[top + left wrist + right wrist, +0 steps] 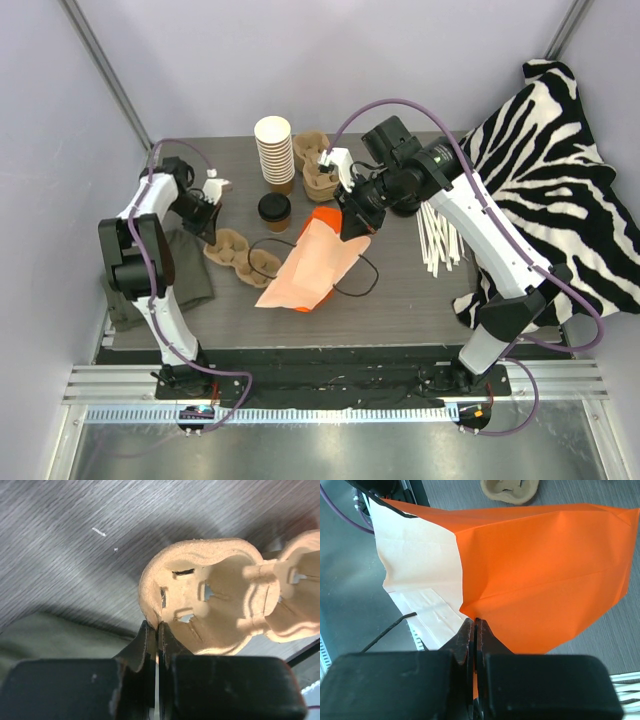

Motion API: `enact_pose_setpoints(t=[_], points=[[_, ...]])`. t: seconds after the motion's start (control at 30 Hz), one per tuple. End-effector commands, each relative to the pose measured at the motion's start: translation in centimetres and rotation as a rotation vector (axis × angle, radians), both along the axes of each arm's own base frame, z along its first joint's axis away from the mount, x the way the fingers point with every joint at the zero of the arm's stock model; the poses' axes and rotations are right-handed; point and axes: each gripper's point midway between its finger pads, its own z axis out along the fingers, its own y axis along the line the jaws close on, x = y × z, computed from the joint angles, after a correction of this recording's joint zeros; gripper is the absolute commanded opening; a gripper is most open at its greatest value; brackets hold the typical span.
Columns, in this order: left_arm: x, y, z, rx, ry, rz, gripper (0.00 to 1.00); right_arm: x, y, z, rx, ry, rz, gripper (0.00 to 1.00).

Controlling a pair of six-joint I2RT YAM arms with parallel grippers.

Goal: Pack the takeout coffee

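Observation:
The takeout coffee (274, 210), a small brown cup with a black lid, stands upright on the table behind an orange paper bag (315, 262). A pulp cup carrier (242, 253) lies to the left of the bag. My left gripper (213, 236) is shut on the carrier's (215, 595) left rim; in the left wrist view the gripper (158, 625) pinches that edge. My right gripper (350, 228) is shut on the top edge of the bag (540, 565), and in its own view the gripper (475, 621) holds the orange fold. The coffee is apart from both grippers.
A tall stack of lidless cups (274, 150) and more pulp carriers (318, 170) stand at the back. White straws (440, 235) lie at the right beside a zebra cloth (560, 150). A green cloth (185, 270) lies at the left edge. The bag's black cord handles stick out above the table.

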Motion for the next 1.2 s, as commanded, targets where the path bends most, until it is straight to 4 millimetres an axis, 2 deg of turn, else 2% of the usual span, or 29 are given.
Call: enact_pose_setpoints(t=[0.0, 0.07, 0.1, 0.17, 0.2, 0.23, 0.27, 0.33, 0.37, 0.4, 0.47, 0.53, 0.57, 0.63, 0.67, 0.87, 1.03, 1.17], points=[[0.4, 0.1, 6.8, 0.013, -0.138, -0.014, 0.00, -1.2, -1.2, 0.8, -0.011, -0.017, 0.009, 0.01], [0.3, 0.2, 9.8, 0.030, -0.207, -0.004, 0.00, -1.5, -1.4, 0.8, -0.011, -0.019, 0.010, 0.01], [0.1, 0.4, 12.5, 0.052, -0.272, -0.002, 0.00, -1.6, -1.7, 0.8, -0.013, -0.021, 0.010, 0.01], [0.1, 0.8, 16.0, 0.086, -0.361, 0.004, 0.00, -1.8, -1.9, 0.6, -0.018, -0.024, 0.015, 0.01], [-0.8, 0.9, 17.9, 0.108, -0.398, 0.001, 0.00, -1.8, -2.0, 0.6, -0.022, -0.029, 0.011, 0.01], [-1.2, 1.1, 19.3, 0.122, -0.427, -0.003, 0.00, -1.9, -2.2, 0.7, -0.021, -0.034, 0.009, 0.01], [-1.2, 1.2, 21.4, 0.138, -0.482, -0.002, 0.00, -2.0, -2.2, 0.8, -0.019, -0.036, 0.008, 0.01], [-2.9, 1.0, 24.3, 0.151, -0.532, -0.027, 0.00, -2.2, -2.4, 0.7, -0.022, -0.037, 0.003, 0.01], [-3.2, 0.9, 26.6, 0.159, -0.597, -0.033, 0.00, -2.3, -2.5, 0.7, -0.023, -0.035, 0.002, 0.01], [-3.8, 0.7, 27.8, 0.162, -0.628, -0.044, 0.00, -2.3, -2.6, 0.5, -0.028, -0.032, -0.002, 0.01], [-5.1, 0.0, 32.0, 0.160, -0.757, -0.068, 0.00, -2.3, -2.6, 0.4, -0.032, -0.031, -0.004, 0.01], [-5.9, -0.8, 35.0, 0.147, -0.863, -0.091, 0.00, -2.2, -2.7, 0.2, -0.038, -0.031, -0.008, 0.01], [-7.0, -1.2, 37.7, 0.153, -0.950, -0.104, 0.00, -2.2, -2.6, 0.1, -0.040, -0.023, -0.008, 0.01], [-7.9, -2.5, 40.0, 0.145, -1.036, -0.151, 0.00, -2.2, -2.5, -0.1, -0.041, -0.014, -0.011, 0.01], [-8.8, -3.0, 42.2, 0.151, -1.116, -0.165, 0.00, -2.1, -2.5, -0.2, -0.047, -0.009, -0.013, 0.01], [-11.1, -6.2, 47.8, 0.105, -1.337, -0.278, 0.00, -1.0, -2.4, -0.8, -0.082, -0.010, -0.045, 0.01], [-12.1, -8.7, 50.4, -0.036, -1.428, -0.335, 0.00, 1.0, -1.7, -0.6, -0.080, -0.048, -0.105, 0.01], [-12.7, -10.4, 51.9, -0.134, -1.479, -0.386, 0.00, 2.4, -1.3, 0.9, -0.051, -0.106, -0.152, 0.01]])
